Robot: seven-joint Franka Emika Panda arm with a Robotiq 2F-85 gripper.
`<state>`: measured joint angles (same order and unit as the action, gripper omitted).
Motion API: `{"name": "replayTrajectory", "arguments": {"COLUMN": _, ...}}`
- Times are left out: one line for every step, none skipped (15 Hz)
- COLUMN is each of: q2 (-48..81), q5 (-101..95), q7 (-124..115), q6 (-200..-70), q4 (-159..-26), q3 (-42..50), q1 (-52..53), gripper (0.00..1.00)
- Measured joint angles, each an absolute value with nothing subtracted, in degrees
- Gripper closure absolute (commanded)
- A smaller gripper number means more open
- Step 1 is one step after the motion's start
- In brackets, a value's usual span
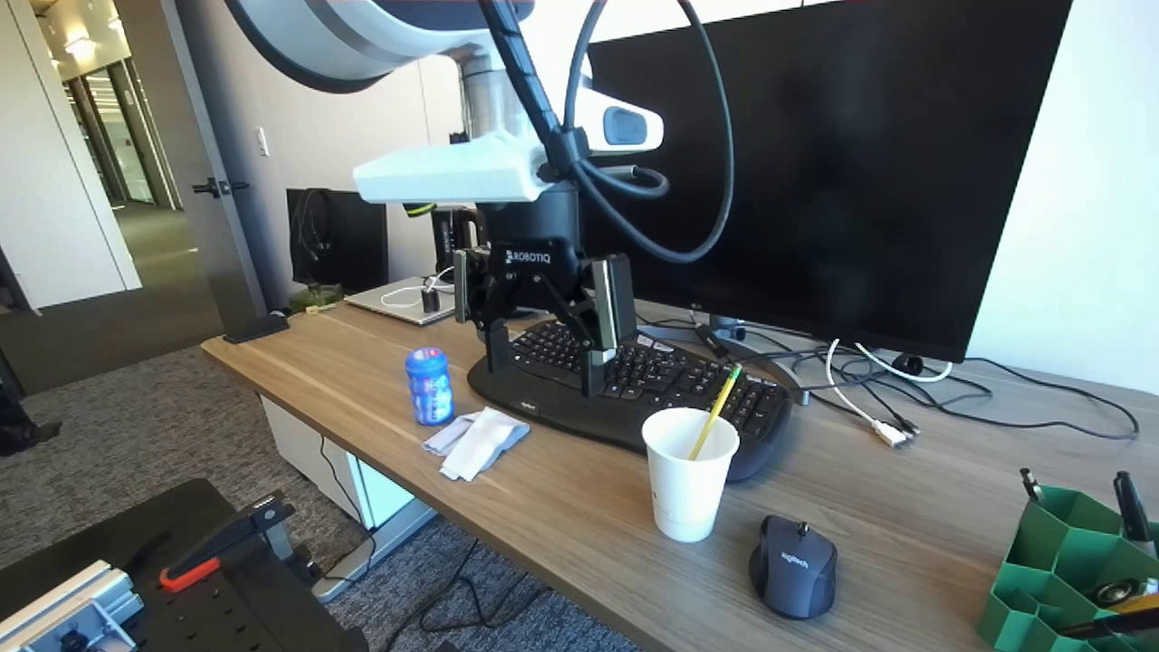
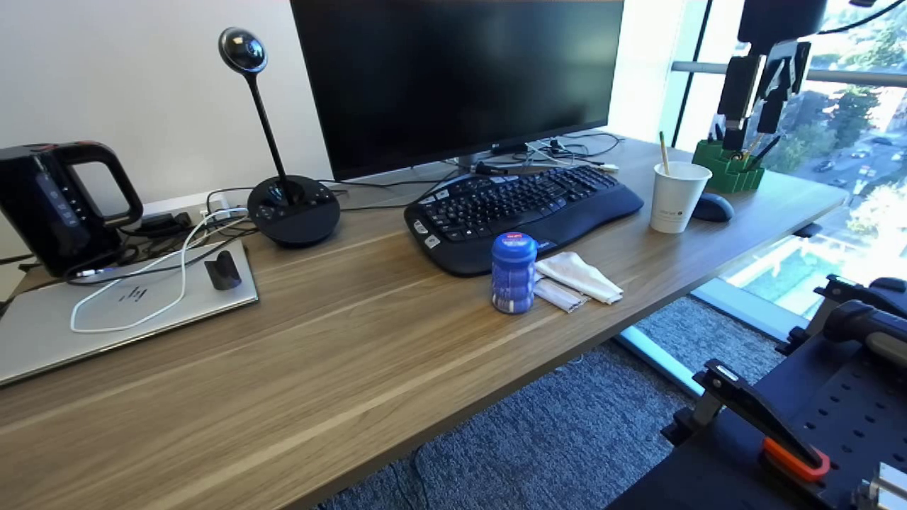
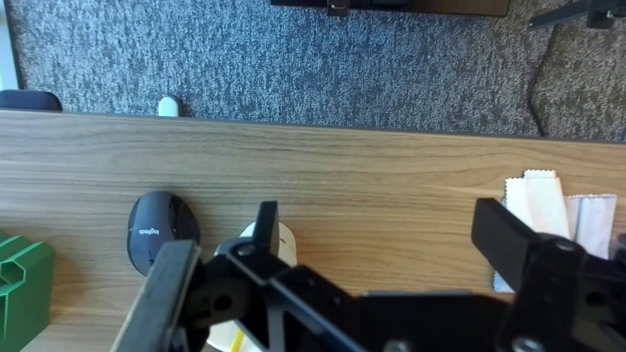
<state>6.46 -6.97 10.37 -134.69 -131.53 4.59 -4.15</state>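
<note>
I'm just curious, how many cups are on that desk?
1: the cup standing beside the mouse, near one end of the keyboard, with a pencil leaning in it. Another could be hidden, for instance behind the monitor.

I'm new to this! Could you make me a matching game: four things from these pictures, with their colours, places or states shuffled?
1. hand
2. cup
3. mouse
4. pen holder

A. green
B. white, with a pencil inside
C. open, above the desk
D. lying between cup and pen holder

Right pairs: 1-C, 2-B, 3-D, 4-A
</note>
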Motion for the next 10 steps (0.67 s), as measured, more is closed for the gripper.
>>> {"name": "replayTrajectory", "arguments": {"q2": 6.46, "q5": -6.97, "q7": 10.37, "q6": -134.69, "q4": -131.87, "q3": 4.22, "q1": -3.80, "gripper": 0.00}}
{"name": "replayTrajectory", "arguments": {"q2": 6.45, "q5": -6.97, "q7": 10.37, "q6": -134.69, "q4": -132.22, "q3": 3.77, "q1": -3.41, "gripper": 0.00}}
{"name": "replayTrajectory", "arguments": {"q2": 6.45, "q5": -6.97, "q7": 10.37, "q6": -134.69, "q4": -132.60, "q3": 3.36, "q1": -2.97, "gripper": 0.00}}
{"name": "replayTrajectory", "arguments": {"q2": 6.44, "q5": -7.08, "q7": 10.37, "q6": -134.69, "q4": -132.96, "q3": 2.97, "q1": -2.48, "gripper": 0.00}}
{"name": "replayTrajectory", "arguments": {"q2": 6.43, "q5": -7.27, "q7": 10.33, "q6": -134.69, "q4": -133.32, "q3": 2.55, "q1": -2.07, "gripper": 0.00}}
{"name": "replayTrajectory", "arguments": {"q2": 6.43, "q5": -7.38, "q7": 10.26, "q6": -134.70, "q4": -133.62, "q3": 2.18, "q1": -1.66, "gripper": 0.00}}
{"name": "replayTrajectory", "arguments": {"q2": 6.42, "q5": -7.39, "q7": 10.21, "q6": -134.70, "q4": -133.88, "q3": 1.90, "q1": -1.25, "gripper": 0.00}}
{"name": "replayTrajectory", "arguments": {"q2": 6.42, "q5": -7.39, "q7": 10.16, "q6": -134.70, "q4": -134.06, "q3": 1.61, "q1": -0.90, "gripper": 0.00}}
{"name": "replayTrajectory", "arguments": {"q2": 6.39, "q5": -7.42, "q7": 10.11, "q6": -134.88, "q4": -134.19, "q3": 1.32, "q1": -0.58, "gripper": 0.00}}
{"name": "replayTrajectory", "arguments": {"q2": 6.32, "q5": -7.51, "q7": 10.07, "q6": -135.14, "q4": -134.33, "q3": 1.02, "q1": -0.31, "gripper": 0.00}}
